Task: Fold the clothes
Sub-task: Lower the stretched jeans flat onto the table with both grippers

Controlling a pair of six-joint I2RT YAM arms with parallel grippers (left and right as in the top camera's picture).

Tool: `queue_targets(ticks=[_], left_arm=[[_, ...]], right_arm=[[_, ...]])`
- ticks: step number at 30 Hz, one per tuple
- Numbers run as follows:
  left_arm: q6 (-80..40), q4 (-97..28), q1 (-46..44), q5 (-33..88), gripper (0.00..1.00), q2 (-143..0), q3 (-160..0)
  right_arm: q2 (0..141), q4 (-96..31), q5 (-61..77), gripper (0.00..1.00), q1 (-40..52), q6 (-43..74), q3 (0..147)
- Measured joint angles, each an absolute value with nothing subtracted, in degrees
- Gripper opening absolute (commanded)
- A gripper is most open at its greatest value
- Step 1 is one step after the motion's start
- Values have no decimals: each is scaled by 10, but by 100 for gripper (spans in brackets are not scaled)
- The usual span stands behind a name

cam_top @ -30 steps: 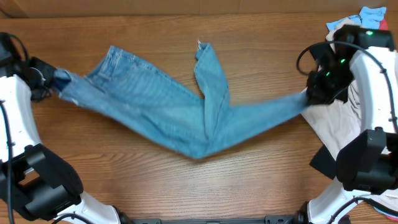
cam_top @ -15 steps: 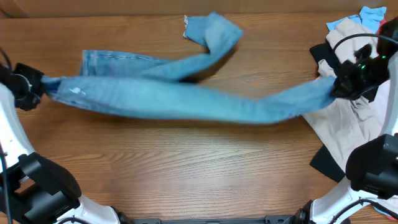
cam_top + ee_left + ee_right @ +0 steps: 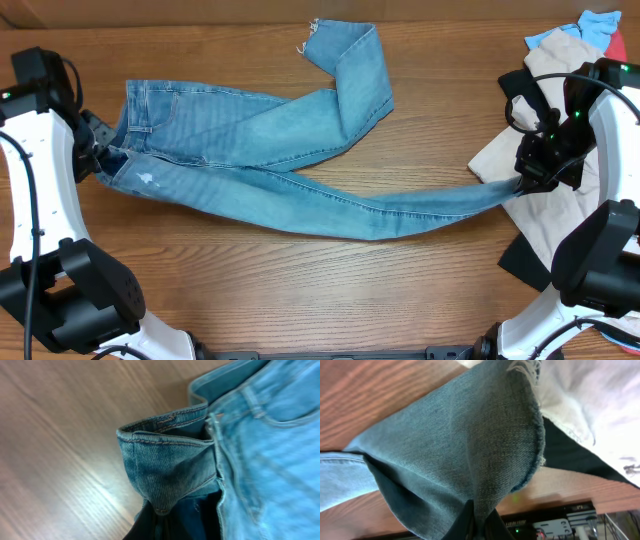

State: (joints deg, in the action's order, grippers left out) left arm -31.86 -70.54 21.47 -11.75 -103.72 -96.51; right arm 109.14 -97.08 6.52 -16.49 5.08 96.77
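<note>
Finds the jeans (image 3: 250,135) spread across the middle of the table (image 3: 300,290), waistband at the left. Notes one leg doubled back toward the far edge, the other run out to the right. Confirms the left gripper (image 3: 97,158) clamped tight on a waistband corner. Confirms the right gripper (image 3: 527,178) pinched fast on the frayed hem, over the edge of a beige garment (image 3: 535,215). Records a black garment (image 3: 520,265) beside it.
</note>
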Motion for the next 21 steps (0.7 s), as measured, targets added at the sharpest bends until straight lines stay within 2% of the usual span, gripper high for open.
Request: queue_targets(ticks=[4, 8, 13, 16, 17, 21], left_arm=[[-323, -691, 214, -150, 4, -1036, -923], [-327, -661, 214, -166, 4, -1036, -877], [-327, -622, 214, -172, 4, -1036, -853], [-334, -593, 214, -172, 4, -1036, -852], [-340, -587, 214, -172, 4, -1036, -852], [-374, -566, 218, -166, 4, -1036, -852]], right_arm=[[1091, -971, 63, 5, -163, 55, 950], [1091, -968, 59, 9, -148, 57, 942], [1095, -911, 51, 10, -135, 58, 941], [1111, -912, 46, 8, -140, 62, 941], [1119, -916, 42, 4, -143, 65, 941], [1134, -914, 25, 4, -156, 89, 940]])
